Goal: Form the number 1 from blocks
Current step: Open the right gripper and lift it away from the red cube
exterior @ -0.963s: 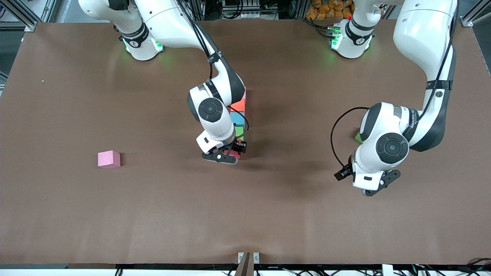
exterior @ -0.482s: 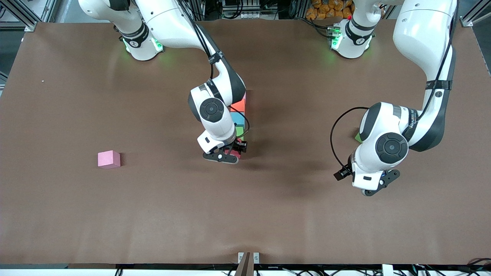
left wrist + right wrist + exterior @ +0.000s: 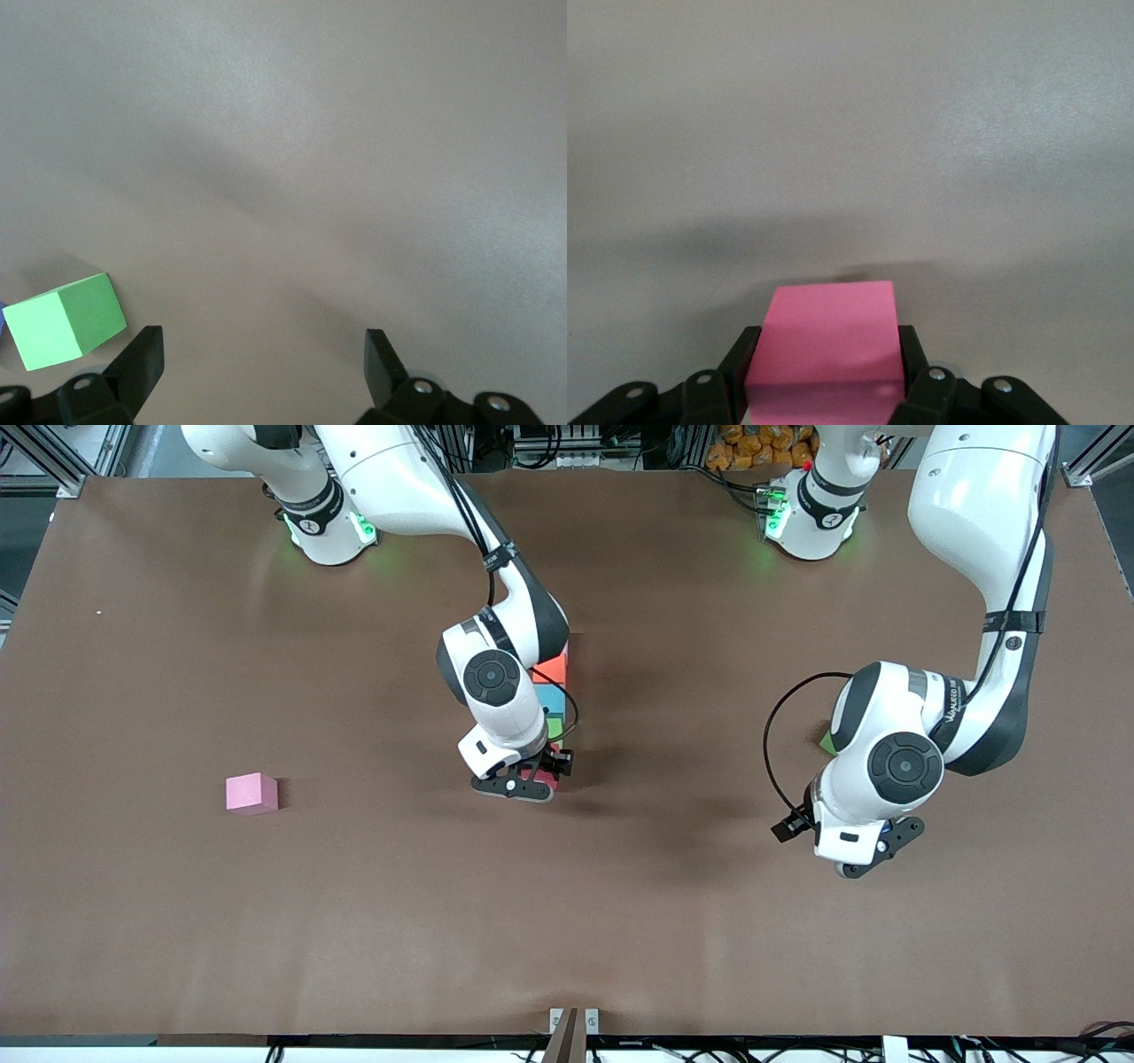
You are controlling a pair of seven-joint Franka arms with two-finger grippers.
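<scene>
We see the right gripper around the red block at the column's near end, and we cannot tell if it grips. The left gripper waits wide open over the table. The foam is probably light and squashy, so press 2 opposite flat faces gently.

From my station I can see only one bit of lettering, printed in white on the black band near the wrist of the left arm. It runs slantwise along the band and is too small for me to read. The blocks and the table carry no writing.
</scene>
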